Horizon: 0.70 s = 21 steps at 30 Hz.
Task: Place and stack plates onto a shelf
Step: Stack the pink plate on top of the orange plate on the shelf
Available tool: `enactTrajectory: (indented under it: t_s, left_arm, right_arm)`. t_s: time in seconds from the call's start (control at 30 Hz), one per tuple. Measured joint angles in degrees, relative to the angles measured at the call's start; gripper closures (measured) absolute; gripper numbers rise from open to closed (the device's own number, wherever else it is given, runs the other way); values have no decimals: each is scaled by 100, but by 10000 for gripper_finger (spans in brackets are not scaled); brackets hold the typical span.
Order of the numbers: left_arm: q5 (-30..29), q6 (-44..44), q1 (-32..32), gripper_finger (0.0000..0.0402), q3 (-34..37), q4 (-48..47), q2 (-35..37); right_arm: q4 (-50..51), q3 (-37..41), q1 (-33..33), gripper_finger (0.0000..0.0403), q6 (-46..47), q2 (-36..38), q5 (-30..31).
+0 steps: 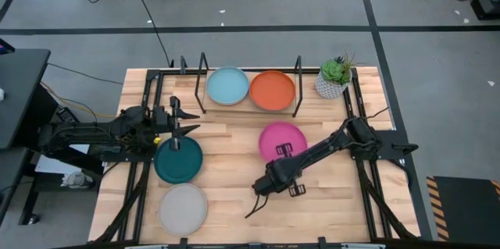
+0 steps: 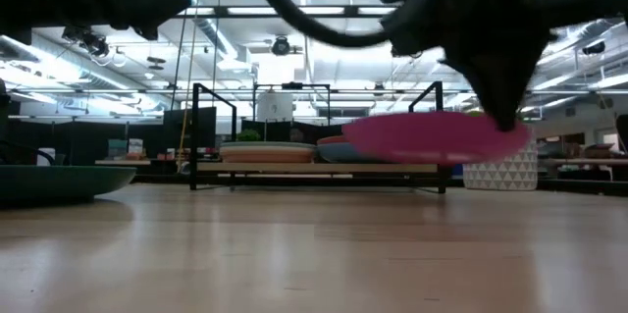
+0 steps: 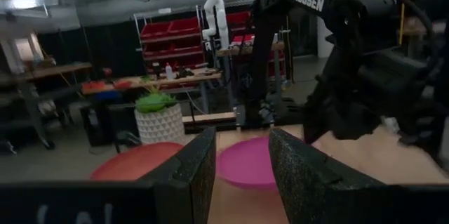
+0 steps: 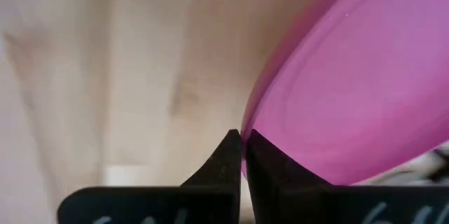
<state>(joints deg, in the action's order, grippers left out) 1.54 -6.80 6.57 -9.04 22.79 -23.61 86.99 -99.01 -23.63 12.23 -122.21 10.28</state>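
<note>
From above, the low light-wood shelf with black metal loop uprights (image 1: 251, 105) already carries a round matte pale blue plate (image 1: 227, 85) and a round matte orange plate (image 1: 273, 90) side by side. In front of the shelf the right gripper (image 1: 282, 152) pinches the near rim of a round matte magenta plate (image 1: 283, 138). To the shelf's front left the left gripper (image 1: 173, 130) hovers above a round teal plate (image 1: 178, 160), with a round grey plate (image 1: 183, 208) farther from the shelf again. A small potted plant in a white pot (image 1: 333, 78) stands just beside the shelf's right end.

At table height, the magenta plate (image 2: 437, 136) hangs lifted off the wooden tabletop (image 2: 314, 254), in front of the shelf (image 2: 314, 167) and tilted slightly.

The left wrist view shows the left arm's fingers (image 3: 193, 164) parted with nothing between them.

The right wrist view shows that arm's jaws closed tight on the magenta plate's rim (image 4: 337, 90).

The step in hand looks like carrying the magenta plate to the shelf. The next move likely calls for setting it down at the shelf's front edge, partly overlapping the orange plate.
</note>
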Motion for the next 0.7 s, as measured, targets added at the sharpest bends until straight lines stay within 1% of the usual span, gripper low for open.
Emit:
enactTrajectory:
  t_s: [0.07, 0.13, 0.27, 0.43, 0.6, 0.7]
  left_arm:
    - [1, 327, -1, 260, 0, -11, 1]
    - [0, 595, 0, 260, 0, -26, -1]
    - [0, 766, 0, 260, 0, -31, -1]
    - [-1, 771, -2, 260, 0, -36, -1]
    - [-2, 771, -2, 260, 0, -39, 1]
    - [-2, 771, -2, 260, 0, -39, -1]
  right_arm:
    - [280, -240, 76, 389, -429, 0, 188]
    - [315, -478, 173, 389, -803, 14, 329]
    - [296, -804, 476, 389, -1513, 143, 393]
    - [292, -979, 906, 389, -1930, 155, 756]
    - [303, -995, 1334, 388, -2299, 155, 1223]
    - [302, -995, 1650, 388, -2400, 155, 1307]
